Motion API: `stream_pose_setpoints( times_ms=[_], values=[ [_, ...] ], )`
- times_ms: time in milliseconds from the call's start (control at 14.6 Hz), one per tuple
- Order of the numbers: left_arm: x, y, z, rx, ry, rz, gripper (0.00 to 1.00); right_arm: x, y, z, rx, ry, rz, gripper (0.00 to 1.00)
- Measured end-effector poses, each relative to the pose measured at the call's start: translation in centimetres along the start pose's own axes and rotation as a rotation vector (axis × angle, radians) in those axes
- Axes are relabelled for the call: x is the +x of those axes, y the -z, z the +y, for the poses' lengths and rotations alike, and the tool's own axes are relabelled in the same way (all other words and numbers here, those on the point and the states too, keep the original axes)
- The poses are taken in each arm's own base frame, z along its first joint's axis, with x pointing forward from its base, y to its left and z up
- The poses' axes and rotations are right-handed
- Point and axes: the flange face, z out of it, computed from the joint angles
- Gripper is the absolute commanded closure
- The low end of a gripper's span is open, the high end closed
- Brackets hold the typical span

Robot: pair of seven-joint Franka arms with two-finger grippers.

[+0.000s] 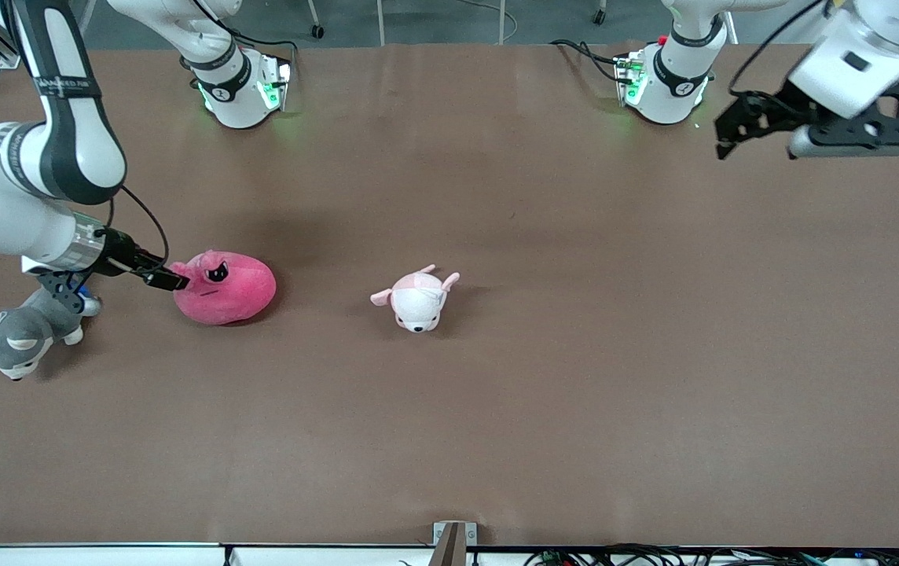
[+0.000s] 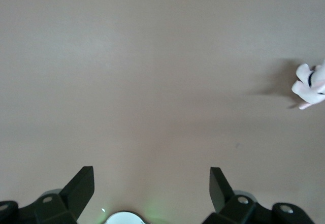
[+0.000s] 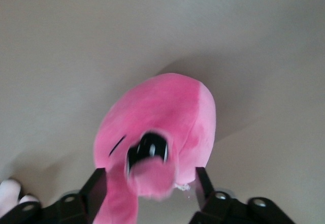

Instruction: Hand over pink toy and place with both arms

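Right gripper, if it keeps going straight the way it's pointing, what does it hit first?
The pink toy. The right gripper is at the toy's edge toward the right arm's end of the table, jaws open on either side of it in the right wrist view. Whether they already touch the plush is unclear.

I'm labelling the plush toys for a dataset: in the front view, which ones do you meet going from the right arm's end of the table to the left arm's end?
Grey husky plush → pink toy → pale pink-and-white puppy plush.
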Motion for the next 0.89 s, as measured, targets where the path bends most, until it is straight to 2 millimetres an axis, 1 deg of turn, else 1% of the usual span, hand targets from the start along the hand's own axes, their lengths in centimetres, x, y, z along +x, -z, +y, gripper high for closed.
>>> stream_pose_setpoints(
  times_ms=[69, 137, 206, 343, 412, 549, 618, 755, 893],
  values=[
    [0.8, 0.1, -1.4, -0.004, -0.01, 0.004, 0.0, 0.4, 1.8, -0.6, 0.0, 0.052, 0.016, 0.0],
    [1.3, 0.3, -2.4, -0.008, -0.014, 0.008, 0.0, 0.7, 3.4, -1.1, -0.021, 0.114, 0.034, 0.0],
    [1.7, 0.4, -2.8, -0.01, -0.017, 0.012, 0.0, 1.0, 5.1, -1.5, -0.056, 0.179, 0.057, 0.0],
    [1.9, 1.2, -2.8, -0.014, -0.019, 0.028, 0.0, 1.5, 7.9, -2.1, -0.107, 0.297, 0.103, 0.0],
    [1.8, 2.1, -2.7, -0.016, -0.02, 0.046, 0.0, 1.7, 8.9, -2.4, -0.117, 0.354, 0.121, 0.0],
    [1.6, 3.8, -2.8, -0.02, -0.017, 0.077, 0.0, 2.2, 10.6, -2.4, -0.16, 0.47, 0.151, 0.0],
    [1.5, 4.3, -2.8, -0.021, -0.016, 0.087, 0.0, 2.4, 11.4, -2.3, -0.194, 0.523, 0.162, 0.0],
    [1.5, 4.8, -3.0, -0.022, -0.014, 0.095, 0.0, 2.6, 13.2, -2.1, -0.24, 0.574, 0.168, 0.0],
    [1.5, 4.8, -3.0, -0.022, -0.014, 0.095, 0.0, 2.5, 15.2, -1.7, -0.25, 0.573, 0.153, 0.0]
  ],
)
